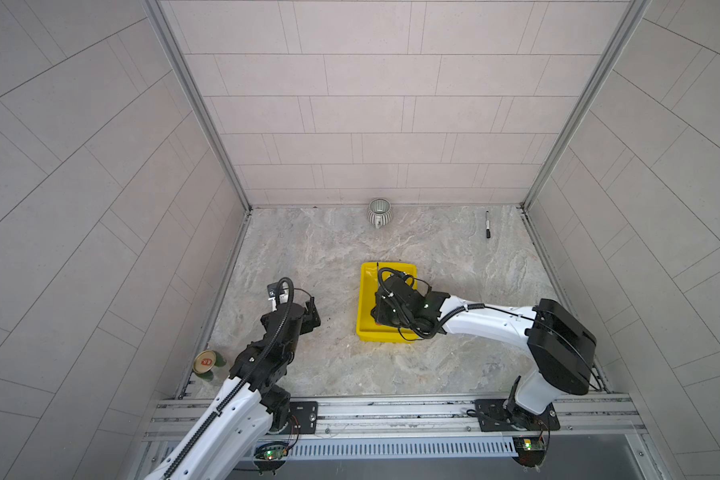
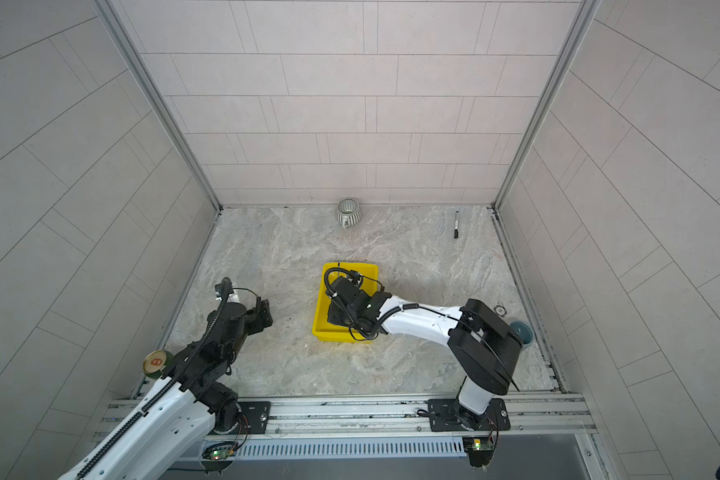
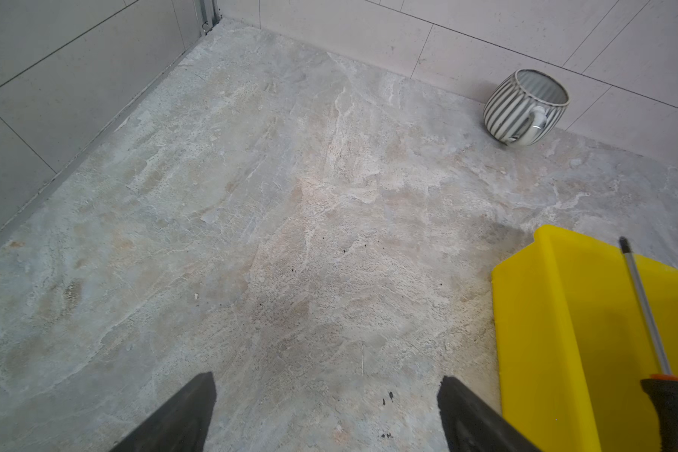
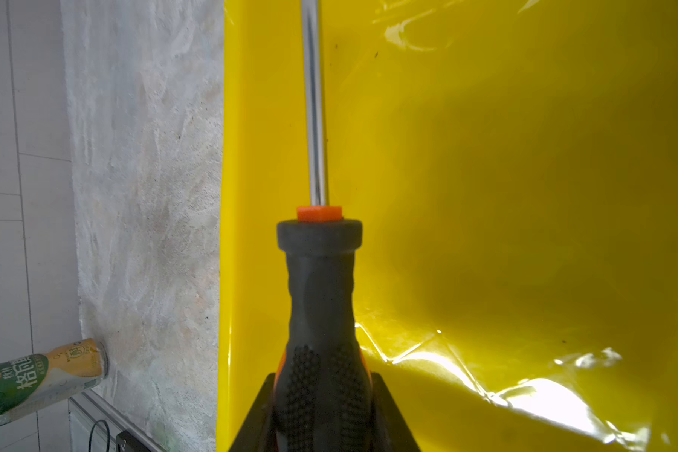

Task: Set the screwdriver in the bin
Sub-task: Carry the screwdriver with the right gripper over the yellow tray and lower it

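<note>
Screwdriver (image 4: 321, 297) handle clamped in right gripper (image 4: 323, 391) — shaft over bin (image 4: 486, 195).

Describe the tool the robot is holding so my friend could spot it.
Find the shallow bright yellow plastic tray at the scene's centre. Over it, the right hand grips a slim screwdriver with a silvery metal shaft. Its chunky black-and-orange handle sets it apart from the plain black marker pen near the far right corner.
</note>
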